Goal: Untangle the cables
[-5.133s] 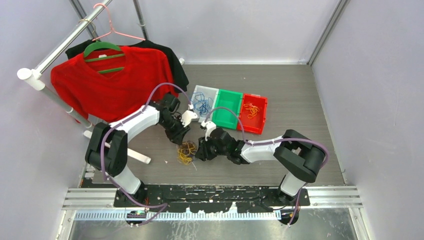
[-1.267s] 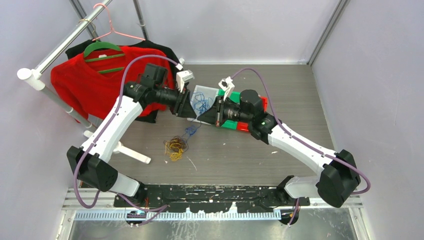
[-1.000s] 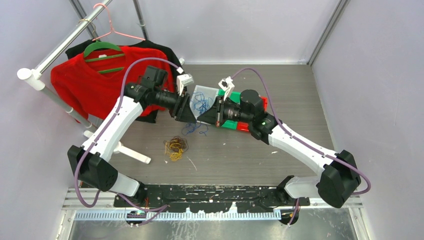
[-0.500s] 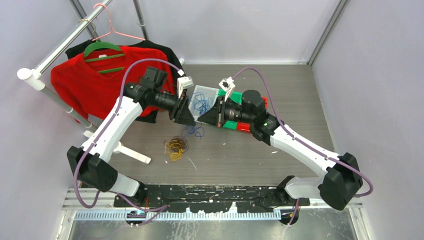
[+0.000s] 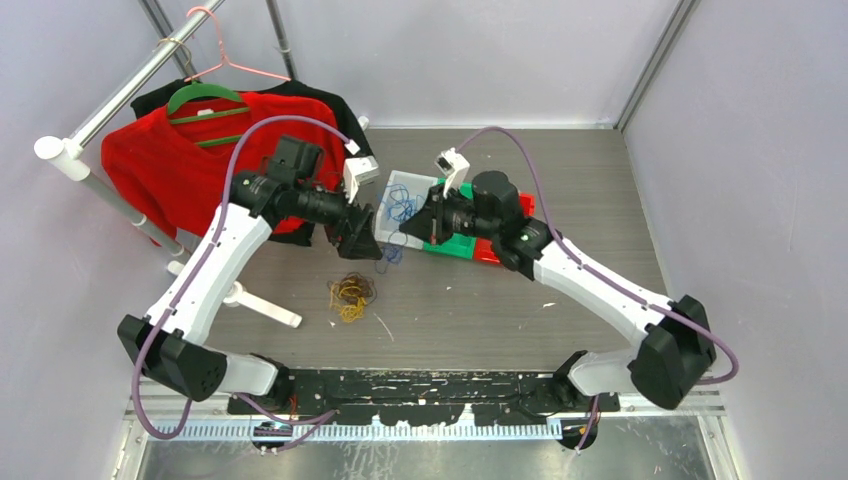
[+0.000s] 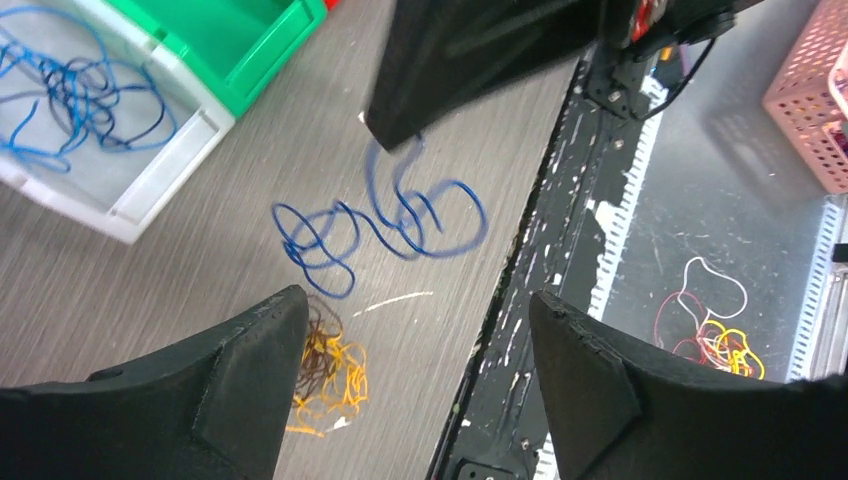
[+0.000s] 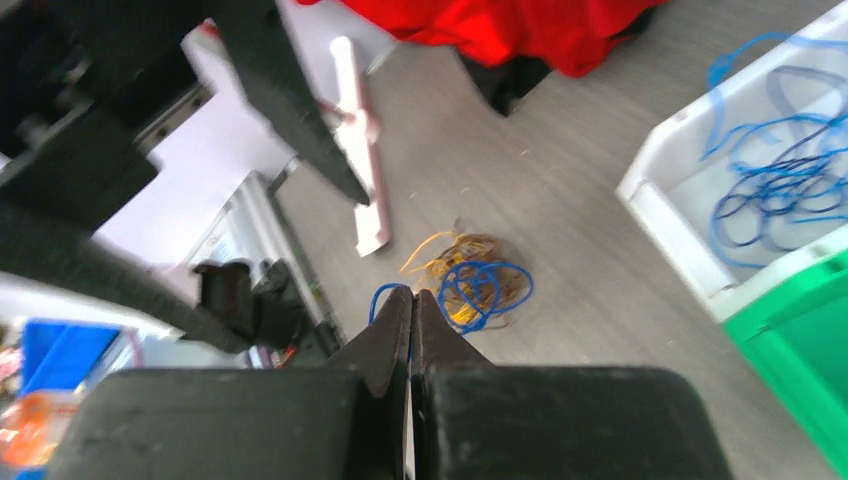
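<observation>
While the right gripper (image 7: 410, 300) is clenched on 1 blue cable (image 6: 400, 215) dangling above the table (image 5: 560, 180), the left gripper (image 6: 415, 300) stands released at its 9 o'clock. Blue strands (image 6: 70, 100) already lie in the white bin (image 6: 150, 195). At its 7 o'clock the yellow-and-brown clump (image 5: 350, 293) lies unsorted; judged roughly midway. No legible writing.

right gripper (image 7: 410, 298) pinched shut, blue cable (image 7: 462, 292) (dangling)
</observation>
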